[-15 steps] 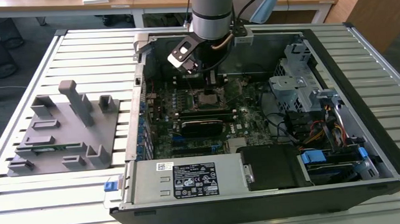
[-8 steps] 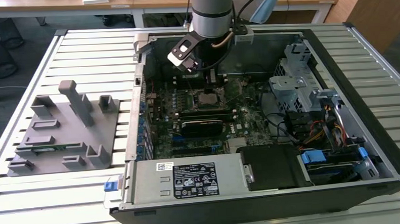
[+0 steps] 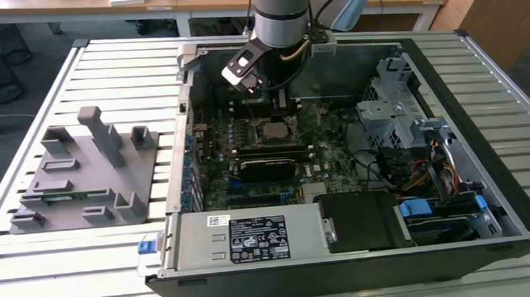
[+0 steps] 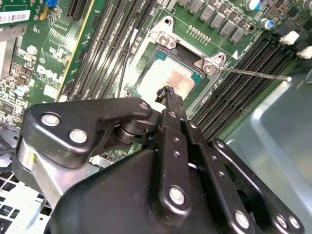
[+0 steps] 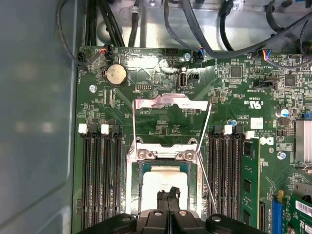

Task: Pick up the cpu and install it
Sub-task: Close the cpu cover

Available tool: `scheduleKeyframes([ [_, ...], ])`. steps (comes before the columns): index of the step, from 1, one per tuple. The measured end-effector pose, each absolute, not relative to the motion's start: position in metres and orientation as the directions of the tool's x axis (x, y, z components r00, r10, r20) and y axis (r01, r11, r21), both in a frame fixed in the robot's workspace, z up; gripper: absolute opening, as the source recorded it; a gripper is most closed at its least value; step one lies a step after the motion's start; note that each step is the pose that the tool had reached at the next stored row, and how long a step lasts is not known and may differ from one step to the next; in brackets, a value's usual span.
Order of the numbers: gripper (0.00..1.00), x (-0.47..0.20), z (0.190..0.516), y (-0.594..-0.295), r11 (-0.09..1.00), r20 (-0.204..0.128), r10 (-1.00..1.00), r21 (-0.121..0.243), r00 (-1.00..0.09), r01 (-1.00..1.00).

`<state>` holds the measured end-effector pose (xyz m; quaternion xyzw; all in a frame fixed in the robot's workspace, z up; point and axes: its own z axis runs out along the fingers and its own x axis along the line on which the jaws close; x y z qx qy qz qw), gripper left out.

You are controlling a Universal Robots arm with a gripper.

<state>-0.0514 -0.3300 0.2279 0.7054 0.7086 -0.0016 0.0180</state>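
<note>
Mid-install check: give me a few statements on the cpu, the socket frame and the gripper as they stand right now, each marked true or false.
1. The cpu lies inside the socket on the motherboard. True.
2. The socket's hinged metal frame is folded down over the cpu. False: it is swung open and leaves the cpu uncovered.
3. The gripper has its fingertips together, right over the cpu, in both wrist views. True.
4. The gripper is carrying the green memory stick. False: the stick lies in the grey tray, outside the computer case, at the exterior view's left.
</note>
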Motion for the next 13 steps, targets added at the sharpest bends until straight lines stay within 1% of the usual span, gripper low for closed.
scheduleKeyframes([
  [13,0.11,-0.0514,0.2315,-0.3298,0.005,-0.028,1.000,0.023,-0.004,1.000],
])
